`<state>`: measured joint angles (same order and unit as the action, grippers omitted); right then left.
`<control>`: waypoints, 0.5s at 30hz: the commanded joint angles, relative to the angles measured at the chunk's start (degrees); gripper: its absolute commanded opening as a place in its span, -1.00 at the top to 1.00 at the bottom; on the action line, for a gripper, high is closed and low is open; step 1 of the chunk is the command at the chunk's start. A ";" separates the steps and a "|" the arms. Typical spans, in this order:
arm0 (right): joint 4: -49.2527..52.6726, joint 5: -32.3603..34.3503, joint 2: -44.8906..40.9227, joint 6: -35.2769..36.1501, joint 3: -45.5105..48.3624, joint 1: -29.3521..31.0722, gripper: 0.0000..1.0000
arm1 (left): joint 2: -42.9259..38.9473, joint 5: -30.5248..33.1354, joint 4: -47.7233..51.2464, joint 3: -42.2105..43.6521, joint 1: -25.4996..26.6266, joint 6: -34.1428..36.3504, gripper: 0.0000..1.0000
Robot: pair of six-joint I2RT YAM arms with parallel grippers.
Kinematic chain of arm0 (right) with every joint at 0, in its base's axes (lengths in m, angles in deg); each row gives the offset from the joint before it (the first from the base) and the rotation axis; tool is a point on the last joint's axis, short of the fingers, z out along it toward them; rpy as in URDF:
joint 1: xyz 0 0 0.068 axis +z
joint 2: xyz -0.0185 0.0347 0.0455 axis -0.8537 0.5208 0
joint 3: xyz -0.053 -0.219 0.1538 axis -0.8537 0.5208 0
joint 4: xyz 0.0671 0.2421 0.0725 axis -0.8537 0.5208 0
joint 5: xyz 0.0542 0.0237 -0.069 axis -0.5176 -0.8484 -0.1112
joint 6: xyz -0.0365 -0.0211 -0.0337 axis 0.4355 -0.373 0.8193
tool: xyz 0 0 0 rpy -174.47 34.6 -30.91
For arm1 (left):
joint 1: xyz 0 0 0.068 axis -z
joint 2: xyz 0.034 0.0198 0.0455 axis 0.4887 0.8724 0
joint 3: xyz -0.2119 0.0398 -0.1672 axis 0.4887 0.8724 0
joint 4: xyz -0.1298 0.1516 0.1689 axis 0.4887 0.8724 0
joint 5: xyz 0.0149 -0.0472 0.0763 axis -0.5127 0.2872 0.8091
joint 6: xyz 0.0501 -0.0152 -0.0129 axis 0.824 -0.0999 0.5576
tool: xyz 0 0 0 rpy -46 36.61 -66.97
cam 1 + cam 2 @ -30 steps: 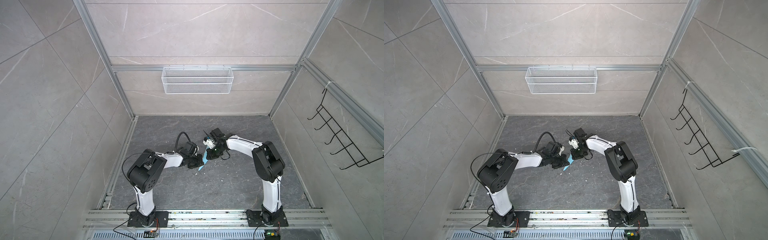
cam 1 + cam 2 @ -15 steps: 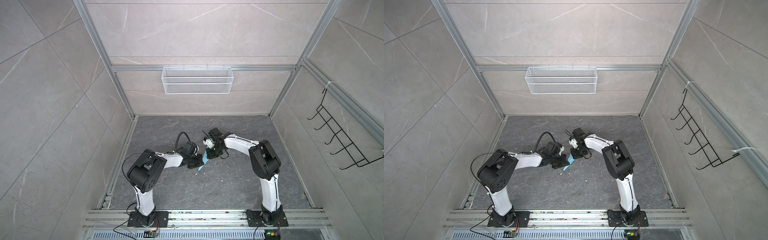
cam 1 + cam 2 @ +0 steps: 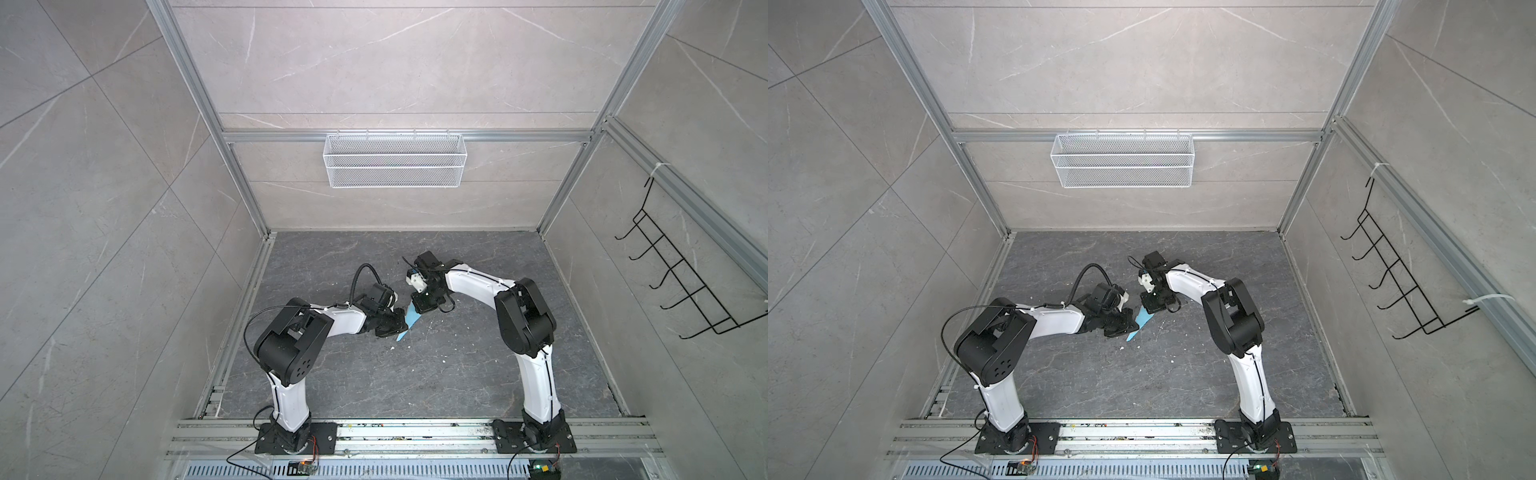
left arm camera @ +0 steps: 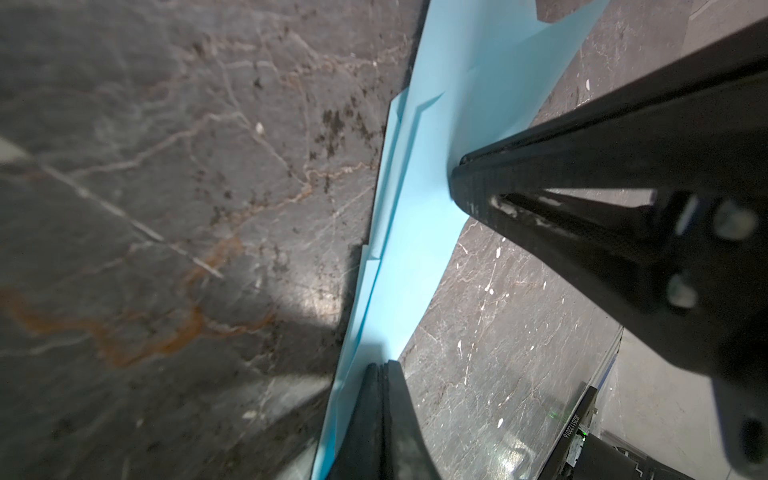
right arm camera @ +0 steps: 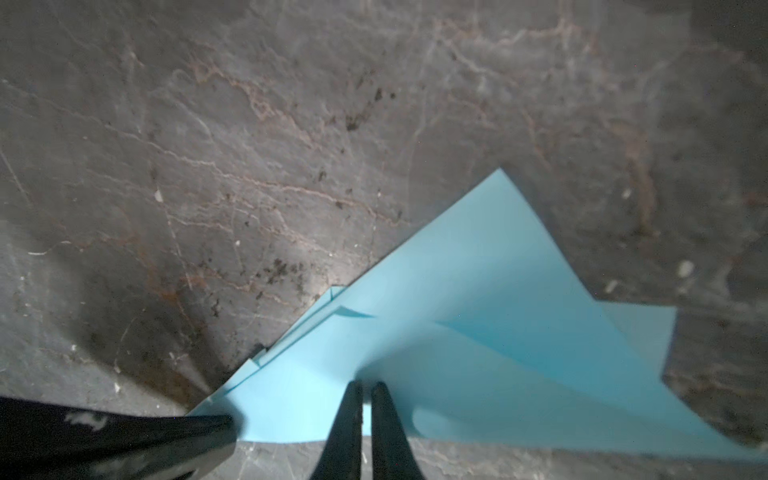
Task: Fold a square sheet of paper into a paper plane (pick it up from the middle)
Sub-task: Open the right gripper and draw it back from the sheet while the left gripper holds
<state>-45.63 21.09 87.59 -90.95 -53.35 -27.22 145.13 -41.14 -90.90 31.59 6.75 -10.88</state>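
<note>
Right elbow [image 3: 525, 316] swung inward; left end effector [image 4: 379, 370] and right end effector [image 5: 365, 388] pinch creased matte paper plane [image 5: 498, 299].

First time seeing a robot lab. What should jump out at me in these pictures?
The splash of colour: a partly folded light-blue paper at the middle of the dark tabletop, pinched between the shut left end effector and right end effector of two white-and-black arms. Next, a white wire basket on the back wall and a black hook rack on the right wall.
</note>
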 commanded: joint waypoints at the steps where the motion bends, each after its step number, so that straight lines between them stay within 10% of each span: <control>1: 0.04 -1.89 -5.51 0.52 1.20 -0.20 0.71 | -0.17 3.55 8.28 2.26 -0.13 2.20 1.00; 10: -10.46 4.59 -14.47 -7.50 13.78 -2.98 -0.09 | -0.82 3.37 9.47 2.64 -0.24 3.77 1.00; 15: -14.18 -2.35 -12.49 -7.02 14.51 -4.97 -0.16 | -0.24 3.10 9.12 2.21 -0.23 3.54 1.00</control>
<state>-56.38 22.20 73.74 -96.88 -39.19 -31.68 144.16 -40.51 -89.55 32.14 6.75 -8.87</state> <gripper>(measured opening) 0.580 0.056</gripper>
